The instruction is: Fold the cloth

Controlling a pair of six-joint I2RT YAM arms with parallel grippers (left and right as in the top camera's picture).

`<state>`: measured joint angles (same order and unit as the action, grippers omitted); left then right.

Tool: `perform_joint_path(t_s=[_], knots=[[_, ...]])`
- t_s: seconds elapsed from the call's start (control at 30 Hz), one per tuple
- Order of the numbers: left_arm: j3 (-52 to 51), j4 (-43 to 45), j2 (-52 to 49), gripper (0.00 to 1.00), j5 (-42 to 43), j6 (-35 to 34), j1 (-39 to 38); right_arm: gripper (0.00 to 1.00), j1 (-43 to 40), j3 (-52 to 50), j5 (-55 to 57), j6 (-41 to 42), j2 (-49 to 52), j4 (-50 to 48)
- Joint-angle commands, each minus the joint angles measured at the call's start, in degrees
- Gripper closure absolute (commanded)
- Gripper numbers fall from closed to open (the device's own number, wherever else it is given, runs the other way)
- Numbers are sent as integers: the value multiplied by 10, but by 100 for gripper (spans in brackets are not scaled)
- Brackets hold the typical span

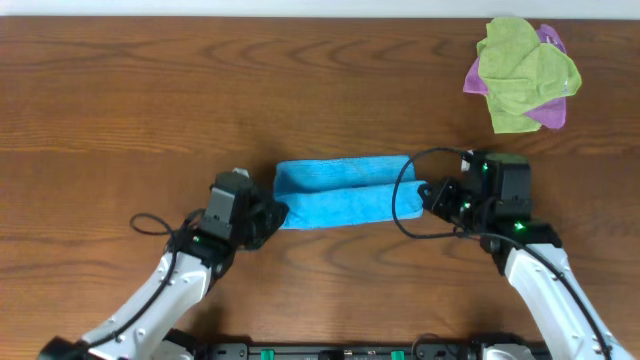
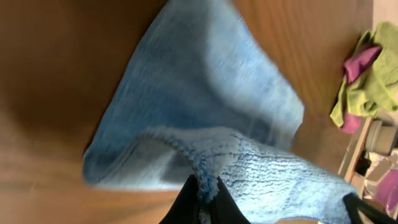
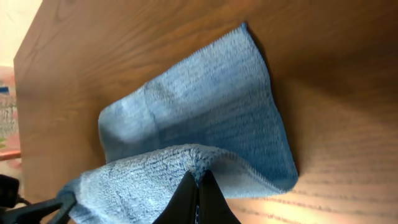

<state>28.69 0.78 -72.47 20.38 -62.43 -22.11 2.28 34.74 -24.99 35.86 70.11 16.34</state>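
The sky-blue cloth (image 1: 340,193) lies in the middle of the wooden table, its near half lifted and doubled over the far half. My left gripper (image 1: 274,212) is shut on the cloth's near left corner; the left wrist view shows its black fingers (image 2: 204,194) pinching a bunched edge of the cloth (image 2: 205,99). My right gripper (image 1: 428,197) is shut on the near right corner; the right wrist view shows its fingers (image 3: 198,186) pinching the raised fold of the cloth (image 3: 211,112). No white tag shows.
A lime-green cloth (image 1: 520,72) lies on a purple-pink cloth (image 1: 552,112) at the table's far right corner; both also show in the left wrist view (image 2: 364,81). Black cables loop beside each arm. The table's far edge is close behind the pile.
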Motion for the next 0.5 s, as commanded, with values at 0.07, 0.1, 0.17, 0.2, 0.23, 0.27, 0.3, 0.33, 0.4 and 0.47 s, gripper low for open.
perform_joint_path(t_s=[0.07,0.1,0.17,0.2,0.23,0.27,0.3,0.33,0.4,0.47], knots=[[58,10,-42,94,-51,56,4,99,5,0,10,10,36,-45],[65,10,-50,94,-58,57,4,99,5,0,10,10,42,-55],[78,11,-67,94,-66,61,4,99,5,0,10,10,58,-79],[83,11,-76,94,-70,62,5,99,5,0,10,10,66,-90],[88,12,-84,94,-73,63,5,99,5,0,10,10,74,-100],[90,14,-91,94,-76,64,5,99,5,0,10,10,80,-109],[92,18,-97,94,-80,64,5,99,5,0,10,10,87,-118],[93,24,-103,94,-82,64,5,99,5,0,10,14,94,-127],[94,34,-115,94,-90,64,5,99,5,0,10,16,106,-144],[94,50,-128,94,-94,66,6,99,5,0,10,19,120,-167]])
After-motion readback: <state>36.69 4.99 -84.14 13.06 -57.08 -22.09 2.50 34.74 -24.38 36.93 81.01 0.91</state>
